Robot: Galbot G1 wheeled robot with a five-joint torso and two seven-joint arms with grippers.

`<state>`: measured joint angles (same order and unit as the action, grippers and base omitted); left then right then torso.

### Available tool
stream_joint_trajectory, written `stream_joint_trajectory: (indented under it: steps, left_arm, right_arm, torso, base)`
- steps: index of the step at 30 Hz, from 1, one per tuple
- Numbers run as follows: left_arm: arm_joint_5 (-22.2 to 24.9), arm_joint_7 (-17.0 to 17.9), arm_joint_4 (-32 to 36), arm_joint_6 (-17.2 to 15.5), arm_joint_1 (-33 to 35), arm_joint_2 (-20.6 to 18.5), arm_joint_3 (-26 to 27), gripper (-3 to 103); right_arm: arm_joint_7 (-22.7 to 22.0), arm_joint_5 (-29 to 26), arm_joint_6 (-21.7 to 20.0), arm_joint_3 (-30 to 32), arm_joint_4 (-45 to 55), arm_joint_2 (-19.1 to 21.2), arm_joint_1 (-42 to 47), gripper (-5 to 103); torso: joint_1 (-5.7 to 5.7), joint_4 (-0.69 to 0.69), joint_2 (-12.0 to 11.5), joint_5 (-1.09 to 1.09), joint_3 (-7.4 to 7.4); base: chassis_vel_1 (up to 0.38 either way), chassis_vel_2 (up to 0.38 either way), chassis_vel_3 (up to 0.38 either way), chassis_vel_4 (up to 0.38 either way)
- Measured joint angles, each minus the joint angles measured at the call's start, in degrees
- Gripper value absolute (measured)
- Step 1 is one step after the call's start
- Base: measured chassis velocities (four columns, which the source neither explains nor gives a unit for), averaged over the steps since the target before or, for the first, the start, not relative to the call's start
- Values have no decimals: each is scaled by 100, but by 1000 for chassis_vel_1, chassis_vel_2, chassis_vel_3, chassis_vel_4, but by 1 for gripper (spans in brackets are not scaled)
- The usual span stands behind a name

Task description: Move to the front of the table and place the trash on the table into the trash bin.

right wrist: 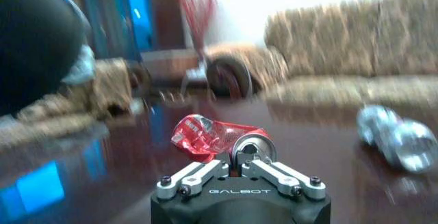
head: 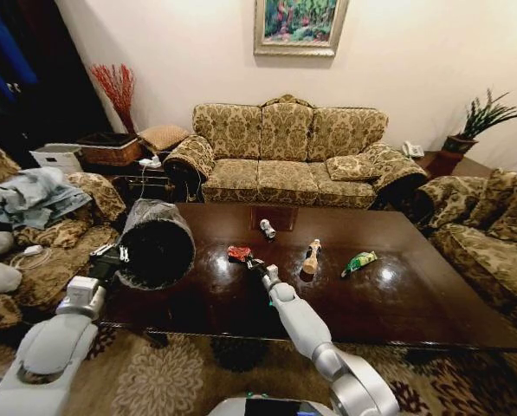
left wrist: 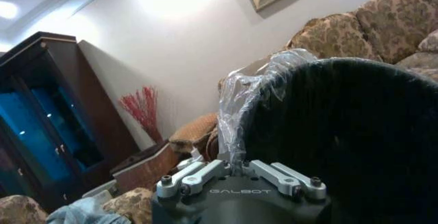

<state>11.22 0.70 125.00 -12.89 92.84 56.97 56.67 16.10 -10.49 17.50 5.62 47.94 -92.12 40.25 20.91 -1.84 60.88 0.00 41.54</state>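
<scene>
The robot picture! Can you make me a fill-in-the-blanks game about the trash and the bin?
1. The left tool holds the black trash bin by its ____.
2. The right tool is at the crushed can, whose main colour is ____.
3. The green wrapper lies on the dark ____.
4. The tan bottle lies between the can and the ____.

Missing words: rim; red; table; wrapper

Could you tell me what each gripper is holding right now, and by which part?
Left gripper holds the trash bin by its lined rim; right gripper pinches the crushed red can at its end.
</scene>
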Motion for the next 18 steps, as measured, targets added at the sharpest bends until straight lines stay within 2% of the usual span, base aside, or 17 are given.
stream_joint_trajectory:
  steps: [2,3,5,7,8,11,16,18]
  left_arm:
    - [116,0,-132,-24,-77,-203,-66,2]
    - [116,0,-132,-24,-77,-203,-66,2]
    - [462,-2,-302,-144,-200,-526,-172,2]
    - [580,-1,-353,-188,-239,-621,-200,2]
    - [743,-4,-407,-245,-286,-750,-235,2]
    - [1062,-3,-482,-372,-400,-987,-233,2]
    - [1212,6,-524,-427,-444,-1123,-214,2]
    - [1315,5,-566,-487,-468,-1215,-285,2]
  right_arm:
    - [225,-101,98,18,801,1,374,5]
    - [225,-101,98,18,801,1,374,5]
    - [590,-576,32,-14,1974,-2,829,5]
    - [697,-736,-5,-18,2326,2,962,5]
    - [842,-966,-64,-6,2845,71,1133,5]
    - [1034,-1414,-282,209,4034,420,1475,5]
    - [1309,-1785,-377,512,4817,755,1800,5]
    - [1657,-2074,-482,592,5269,931,1997,5]
  torso:
    - [0,1,0,-2,0]
    - [0,1,0,-2,0]
    - [0,1,0,0,-1]
    - [0,2,0,0,0]
    - [0,-1,0,3,0]
    - [0,2,0,-2,-1]
    - [0,4,0,3,0]
    - [0,2,0,1,0]
  base:
    - [0,0,0,0]
    - [0,0,0,0]
    - [0,0,0,0]
    - [0,0,0,0]
    - [0,0,0,0]
    - [0,0,0,0]
    - [0,0,0,0]
    - [0,0,0,0]
